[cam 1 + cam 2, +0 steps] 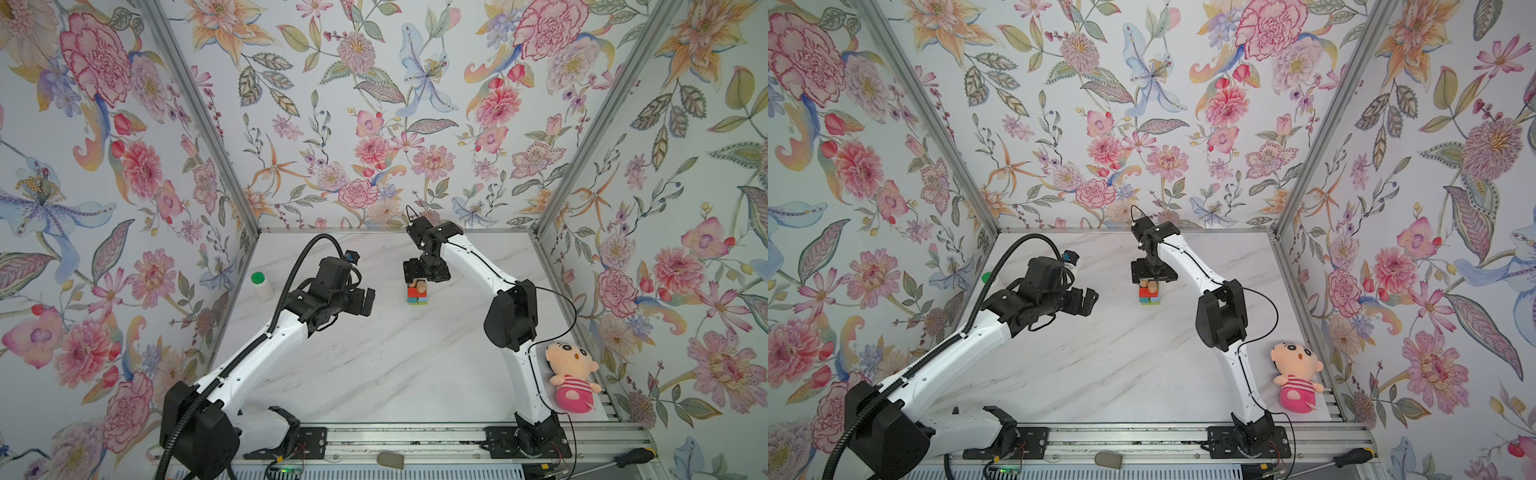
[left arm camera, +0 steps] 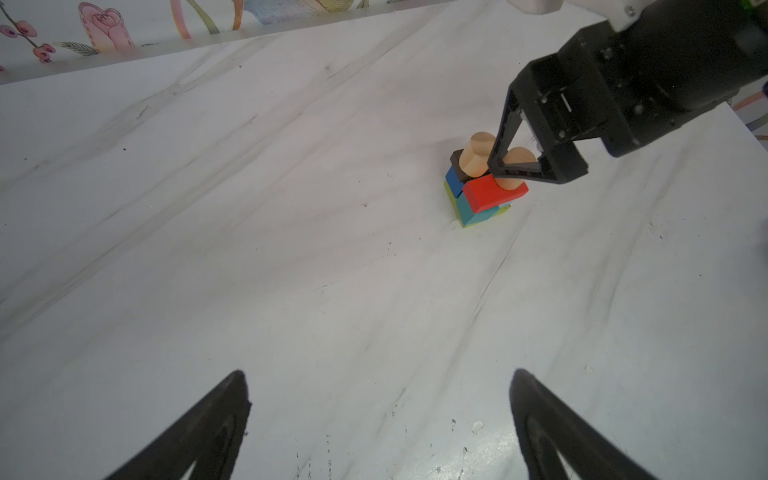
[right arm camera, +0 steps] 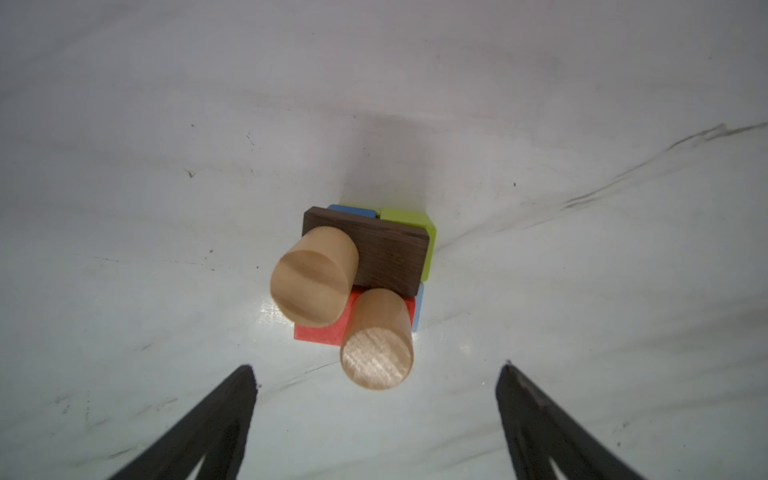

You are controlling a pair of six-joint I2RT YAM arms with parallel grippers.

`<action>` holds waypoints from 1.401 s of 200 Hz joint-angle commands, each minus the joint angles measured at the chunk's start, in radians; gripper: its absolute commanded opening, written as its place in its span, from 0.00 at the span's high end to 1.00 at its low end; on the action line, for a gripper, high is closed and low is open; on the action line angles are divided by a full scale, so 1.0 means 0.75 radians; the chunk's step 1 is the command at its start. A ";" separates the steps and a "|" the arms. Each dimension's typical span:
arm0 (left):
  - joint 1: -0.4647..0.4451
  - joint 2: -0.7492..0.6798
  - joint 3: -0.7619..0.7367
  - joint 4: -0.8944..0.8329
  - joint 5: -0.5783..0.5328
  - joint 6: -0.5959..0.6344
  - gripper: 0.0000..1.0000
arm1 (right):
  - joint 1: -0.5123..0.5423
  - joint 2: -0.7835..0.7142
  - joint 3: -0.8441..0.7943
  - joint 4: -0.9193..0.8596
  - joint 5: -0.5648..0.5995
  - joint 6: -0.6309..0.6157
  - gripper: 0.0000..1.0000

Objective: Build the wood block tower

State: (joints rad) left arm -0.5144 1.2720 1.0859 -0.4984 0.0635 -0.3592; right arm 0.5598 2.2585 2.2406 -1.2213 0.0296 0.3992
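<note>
The wood block tower (image 1: 417, 296) (image 1: 1149, 296) stands mid-table toward the back. Lime-green (image 3: 415, 224), blue (image 3: 353, 210) and light-blue (image 3: 419, 307) cubes lie beneath a dark-brown oblong (image 3: 390, 257) and a red oblong (image 3: 320, 332). Two tan rounded pieces stand on top: one (image 3: 313, 282) on the brown oblong, the other (image 3: 376, 345) on the red. My right gripper (image 3: 376, 370) (image 2: 525, 168) (image 1: 419, 283) hangs directly over them, open, its fingers apart from the tan piece on either side. My left gripper (image 2: 379, 374) (image 1: 365, 301) hovers left of the tower, open and empty.
A green-capped white bottle (image 1: 262, 286) stands near the left wall. A pink plush doll (image 1: 571, 382) lies at the right edge beside the right arm. A screwdriver (image 1: 633, 457) and a grey pad (image 1: 390, 460) rest on the front rail. Floral walls enclose three sides.
</note>
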 commanded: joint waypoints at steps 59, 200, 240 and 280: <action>0.054 -0.098 0.076 -0.014 -0.246 0.126 0.01 | -0.091 -0.500 -0.263 -0.044 0.103 -0.033 0.01; 0.056 -0.511 -0.347 0.290 -0.738 -0.024 0.01 | -0.291 -1.387 -1.280 0.165 0.141 -0.017 0.01; 0.055 -0.607 -0.548 0.484 -0.842 -0.001 0.01 | -0.376 -1.618 -1.475 0.296 0.142 -0.057 0.01; 0.056 -0.545 -0.668 0.699 -1.023 0.131 0.01 | -0.372 -1.857 -1.703 0.512 0.208 -0.177 0.01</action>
State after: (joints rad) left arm -0.4824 0.8345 0.6308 -0.1234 -0.5735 -0.3351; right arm 0.2790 0.9527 1.0477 -0.9707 0.1520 0.3382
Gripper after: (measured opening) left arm 0.991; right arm 0.992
